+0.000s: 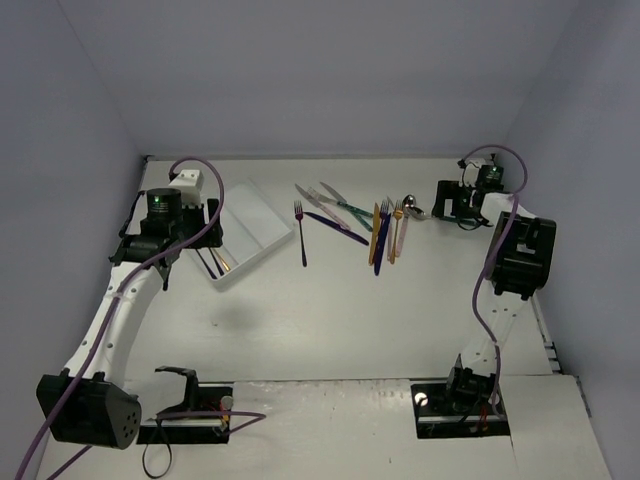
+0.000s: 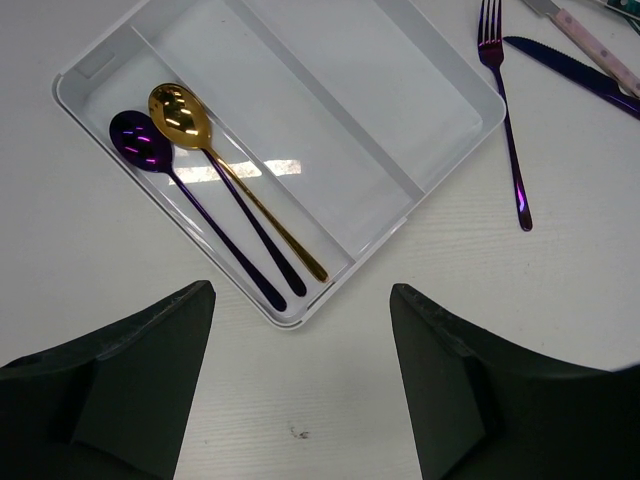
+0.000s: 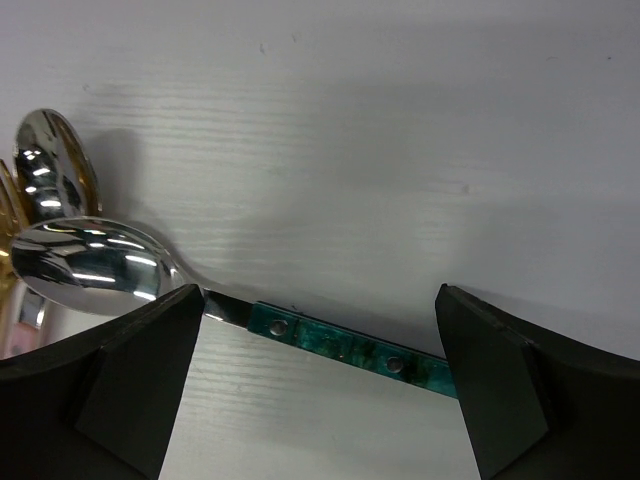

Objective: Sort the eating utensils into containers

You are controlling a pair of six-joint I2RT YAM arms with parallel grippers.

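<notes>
The white tray (image 1: 262, 215) lies at the back left. In the left wrist view (image 2: 440, 75) one outer compartment holds two purple spoons (image 2: 190, 200) and a gold spoon (image 2: 235, 175); the other two are bare. My left gripper (image 2: 302, 300) is open and empty above the tray's near corner, as the top view (image 1: 165, 240) also shows. My right gripper (image 3: 318, 300) is open with its jaws on either side of a teal-handled spoon (image 3: 350, 350) lying on the table; it sits at the back right (image 1: 447, 205). Loose utensils (image 1: 380, 232) lie mid-table.
A purple fork (image 1: 301, 238), dark blue knife (image 1: 337, 229) and pinkish and teal knives (image 1: 335, 208) lie right of the tray. A second silver spoon bowl (image 3: 55, 160) and gold fork tines (image 3: 6, 200) lie left of the teal-handled spoon. Walls close in behind and at both sides.
</notes>
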